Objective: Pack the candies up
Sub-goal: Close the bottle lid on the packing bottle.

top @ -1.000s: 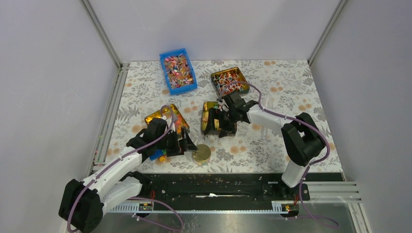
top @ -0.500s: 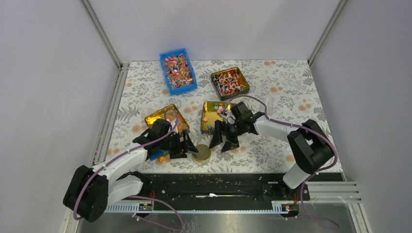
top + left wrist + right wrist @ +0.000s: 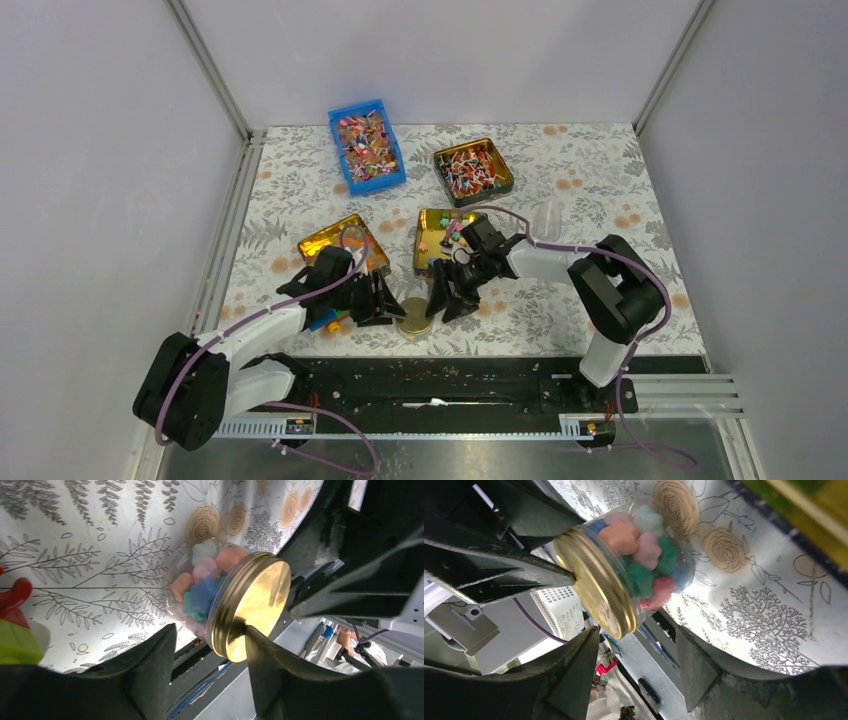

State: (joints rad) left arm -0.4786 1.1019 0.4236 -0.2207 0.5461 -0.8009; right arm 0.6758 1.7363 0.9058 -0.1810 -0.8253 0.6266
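The lid (image 3: pixel 255 607) is gold, the candies (image 3: pixel 200 587) pink, green, blue, orange.

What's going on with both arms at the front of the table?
A glass jar with its gold lid on, full of the candies, stands near the front edge of the table. The left gripper and the right gripper flank it from opposite sides, jaws apart around it. Neither shows a firm grip on it yet.

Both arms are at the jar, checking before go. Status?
Left claw open, on one side of jar. Right claw open, on opposite side. Jar upright, gold lid on, candies inside. Nothing between claws and jar.
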